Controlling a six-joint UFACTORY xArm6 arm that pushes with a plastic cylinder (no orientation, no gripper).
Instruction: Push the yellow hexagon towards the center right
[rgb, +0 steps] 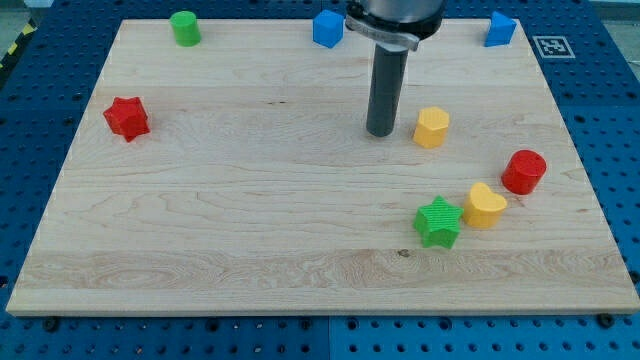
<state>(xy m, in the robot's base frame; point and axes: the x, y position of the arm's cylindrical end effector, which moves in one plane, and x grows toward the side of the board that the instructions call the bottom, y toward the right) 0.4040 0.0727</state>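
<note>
The yellow hexagon (431, 127) sits on the wooden board (250, 200), right of the middle and a little above mid-height. My tip (380, 132) rests on the board just left of the hexagon, with a small gap between them. The dark rod rises straight up from the tip to the arm's mount at the view's top.
A red cylinder (524, 171), a yellow heart-shaped block (485, 206) and a green star (438, 222) lie below and right of the hexagon. A red star (126, 117) is at the left. A green cylinder (185, 28) and two blue blocks (328, 28) (500, 29) line the top edge.
</note>
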